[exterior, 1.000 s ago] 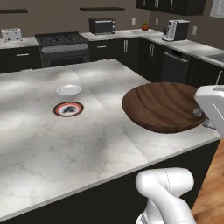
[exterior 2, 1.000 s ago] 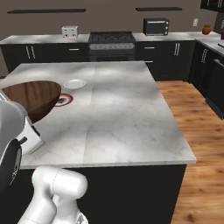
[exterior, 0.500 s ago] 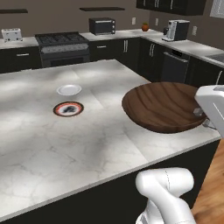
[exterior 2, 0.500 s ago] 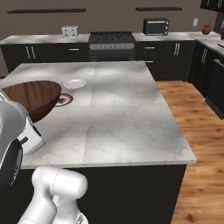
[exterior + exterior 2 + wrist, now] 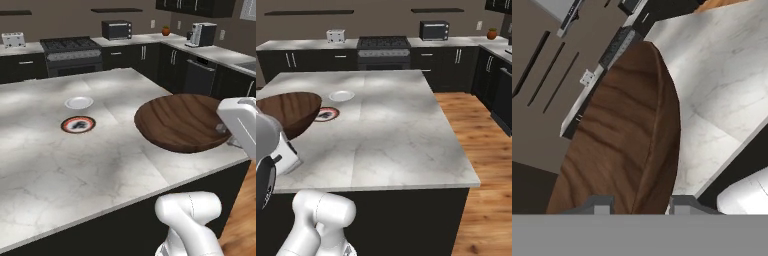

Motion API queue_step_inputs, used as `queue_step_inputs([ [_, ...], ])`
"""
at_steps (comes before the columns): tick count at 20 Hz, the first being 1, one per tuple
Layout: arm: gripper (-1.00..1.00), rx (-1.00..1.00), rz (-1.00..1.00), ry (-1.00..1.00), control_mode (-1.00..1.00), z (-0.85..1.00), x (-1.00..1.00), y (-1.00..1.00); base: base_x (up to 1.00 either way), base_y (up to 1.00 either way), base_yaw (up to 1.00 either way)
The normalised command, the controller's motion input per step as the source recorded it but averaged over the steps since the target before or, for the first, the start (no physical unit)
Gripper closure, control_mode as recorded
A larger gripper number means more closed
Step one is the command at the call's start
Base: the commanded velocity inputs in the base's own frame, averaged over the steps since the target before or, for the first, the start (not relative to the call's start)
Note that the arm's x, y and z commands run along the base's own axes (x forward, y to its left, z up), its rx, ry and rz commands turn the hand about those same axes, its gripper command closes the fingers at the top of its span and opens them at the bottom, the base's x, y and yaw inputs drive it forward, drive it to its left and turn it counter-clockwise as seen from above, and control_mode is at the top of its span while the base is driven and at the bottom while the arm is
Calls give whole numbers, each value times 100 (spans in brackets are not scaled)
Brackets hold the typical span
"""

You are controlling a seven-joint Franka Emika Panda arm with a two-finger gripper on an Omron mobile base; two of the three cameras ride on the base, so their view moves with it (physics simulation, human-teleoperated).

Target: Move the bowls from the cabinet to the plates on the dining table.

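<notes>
My gripper point(image 5: 639, 205) is shut on the rim of the wide dark-brown wooden bowl point(image 5: 180, 122), one fingertip inside the rim and one outside. The bowl hangs slightly tilted just above the near right part of the marble dining table point(image 5: 100, 165); in the right base view the bowl point(image 5: 288, 112) is at the left, with my arm in front of it. Further left on the table lies a thin pale plate point(image 5: 79, 102), which the right base view also shows as the plate point(image 5: 341, 95). A dark wall cabinet point(image 5: 195, 5) hangs at the back right.
A flat round disc with a reddish rim and dark middle point(image 5: 78, 124) lies next to the pale plate. Behind the table run dark base cabinets with a stove point(image 5: 70, 50), a toaster oven point(image 5: 116, 29) and a coffee machine point(image 5: 202, 34). Wooden floor point(image 5: 481, 150) lies right of the table.
</notes>
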Motion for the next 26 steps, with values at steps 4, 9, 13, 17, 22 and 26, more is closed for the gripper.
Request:
queue_step_inputs([
  [4, 100, 0, -1, 1, -100, 9, 62, 13, 0, 0, 0],
  [9, 100, 2, 0, 7, -100, 25, 95, -1, 0, 0, 0],
  [13, 100, 5, 0, 20, -100, 36, 100, -3, 0, 0, 0],
  [17, 100, 7, 0, 15, -100, 2, 100, 12, 0, 0, 0],
  [22, 100, 4, 0, 13, -100, 0, 100, 47, 0, 0, 0],
  [26, 100, 1, 0, 4, -100, -3, 100, 56, 0, 0, 0],
])
